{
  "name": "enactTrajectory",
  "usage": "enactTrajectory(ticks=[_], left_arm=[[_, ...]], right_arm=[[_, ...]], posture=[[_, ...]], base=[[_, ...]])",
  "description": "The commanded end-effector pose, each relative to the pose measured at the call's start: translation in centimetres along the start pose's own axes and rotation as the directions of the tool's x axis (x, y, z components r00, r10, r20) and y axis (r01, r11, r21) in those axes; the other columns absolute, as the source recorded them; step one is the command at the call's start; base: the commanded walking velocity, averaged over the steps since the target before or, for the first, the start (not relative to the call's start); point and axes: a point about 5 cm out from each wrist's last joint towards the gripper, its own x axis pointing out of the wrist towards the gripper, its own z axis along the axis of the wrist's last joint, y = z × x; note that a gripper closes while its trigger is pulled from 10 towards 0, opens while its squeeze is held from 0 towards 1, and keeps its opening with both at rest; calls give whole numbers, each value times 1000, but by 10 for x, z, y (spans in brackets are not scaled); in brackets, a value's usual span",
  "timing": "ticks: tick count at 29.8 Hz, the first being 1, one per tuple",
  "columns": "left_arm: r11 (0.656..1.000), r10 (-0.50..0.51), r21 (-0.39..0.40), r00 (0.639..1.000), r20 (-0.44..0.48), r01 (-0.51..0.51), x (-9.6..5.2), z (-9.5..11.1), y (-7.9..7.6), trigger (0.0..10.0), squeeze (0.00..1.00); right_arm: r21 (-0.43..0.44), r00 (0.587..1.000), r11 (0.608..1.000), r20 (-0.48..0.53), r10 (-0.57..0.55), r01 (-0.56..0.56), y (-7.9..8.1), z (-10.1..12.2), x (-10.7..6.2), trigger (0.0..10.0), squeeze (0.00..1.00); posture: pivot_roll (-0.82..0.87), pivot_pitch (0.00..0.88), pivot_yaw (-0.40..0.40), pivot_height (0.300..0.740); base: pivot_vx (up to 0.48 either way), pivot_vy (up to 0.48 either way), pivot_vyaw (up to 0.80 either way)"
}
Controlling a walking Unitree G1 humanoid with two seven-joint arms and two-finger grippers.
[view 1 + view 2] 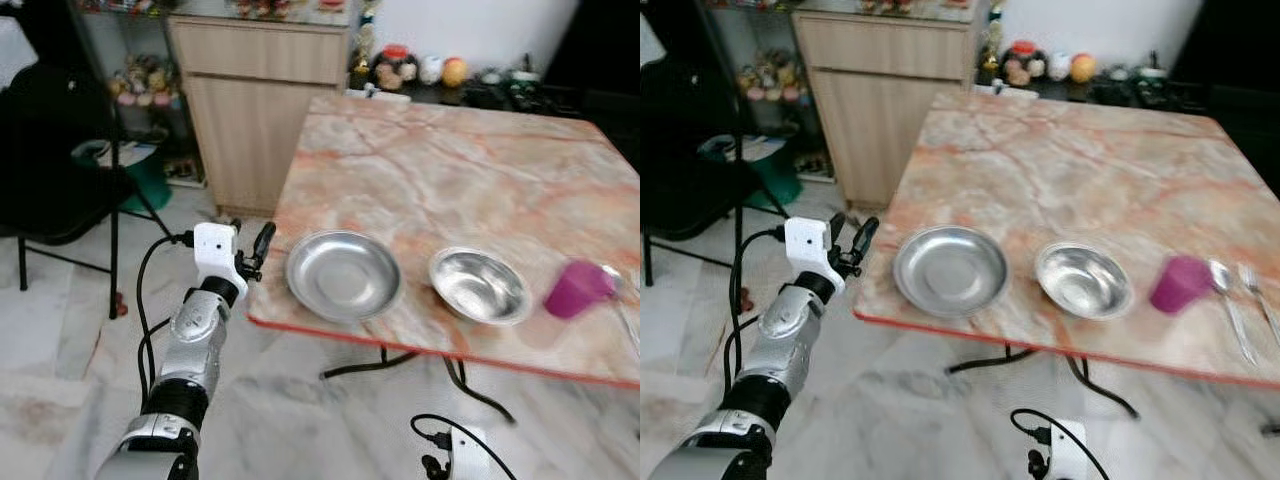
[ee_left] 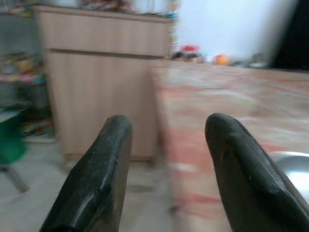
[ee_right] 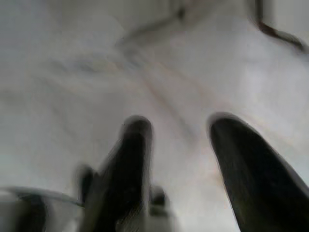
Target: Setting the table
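Observation:
A shallow steel plate (image 1: 343, 273) lies near the front edge of the marble table (image 1: 450, 170). A steel bowl (image 1: 480, 285) sits to its right, then a purple cup (image 1: 577, 288) standing upright, with a spoon (image 1: 1230, 300) and a fork (image 1: 1258, 295) beyond it. My left gripper (image 1: 252, 250) hovers open and empty just off the table's front left corner, left of the plate; the plate's rim (image 2: 289, 164) shows past its fingers (image 2: 104, 169). My right gripper (image 3: 178, 140) hangs low, open, pointing at the floor.
A wooden cabinet (image 1: 262, 100) stands behind the table's left side. A black folding chair (image 1: 60, 170) is at the far left. Toys and clutter (image 1: 420, 68) line the wall behind the table. Black table legs (image 1: 400, 362) cross the tiled floor underneath.

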Motion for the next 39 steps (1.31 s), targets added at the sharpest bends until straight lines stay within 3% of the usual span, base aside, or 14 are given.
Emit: enactTrajectory(ticks=[1,8,26,30,33,38,39], left_arm=[[999,-41,-22,999,31,42,8,7,-16,10000,0],[999,-43,-16,997,56,44,8,11,-16,10000,0],[999,-3,-43,999,45,5,-2,26,7,10000,0],[998,-17,-66,999,-35,15,-13,32,15,10000,0],[992,-74,-111,988,-138,59,-31,28,23,10000,0],[964,-199,-221,955,-220,150,-52,26,23,10000,0],[953,-248,-238,934,-256,188,-60,21,25,10000,0]], right_arm=[[0,999,1000,-23,-31,31,-11,-7,-3,10000,0],[9,1000,1000,-23,-21,21,-10,-7,-3,10000,0],[-6,999,1000,-37,-22,21,-11,-11,-4,10000,0],[0,998,999,-43,-36,36,-13,-13,-4,10000,0],[3,998,999,-46,-38,39,-13,-14,-5,10000,0],[3,998,999,-47,-40,40,-13,-13,-4,10000,0],[4,998,999,-46,-42,42,-13,-13,-4,10000,0]], posture=[[31,0,-44,740],[32,0,-43,740],[36,0,-33,740],[46,0,-27,740],[51,0,-28,740],[67,0,-29,740],[67,0,-29,740]], base=[[480,0,0],[116,0,-196],[0,0,0],[0,0,0],[0,0,0],[0,0,0],[0,0,0]])
